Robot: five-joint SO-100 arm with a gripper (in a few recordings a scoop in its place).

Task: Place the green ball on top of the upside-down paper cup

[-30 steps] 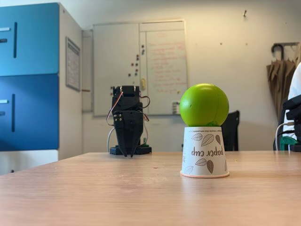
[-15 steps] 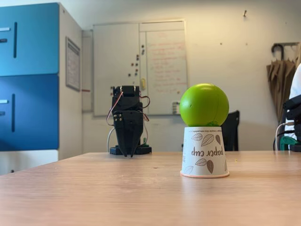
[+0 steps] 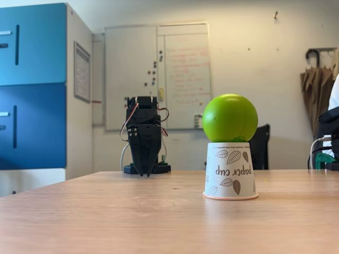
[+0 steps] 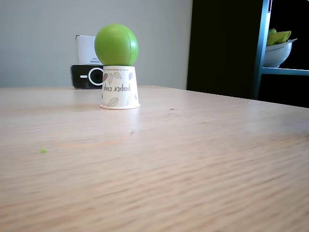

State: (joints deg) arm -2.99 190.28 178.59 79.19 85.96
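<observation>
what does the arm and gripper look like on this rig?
In a fixed view the arm is all black, boxy at the top and tapering into two narrow pointed fingers at the gripper. Thin red and white cables loop along both sides. Small pale dots mark the left side. It stands on a black base.

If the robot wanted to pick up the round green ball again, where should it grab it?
Probably around its widest middle. The smooth lime-green ball sits on the upturned white paper cup, so its sides are free. Coming down from above, with one finger on each side, seems safest; a sideways push could roll it off or tip the cup. The black gripper rests folded far behind.
</observation>
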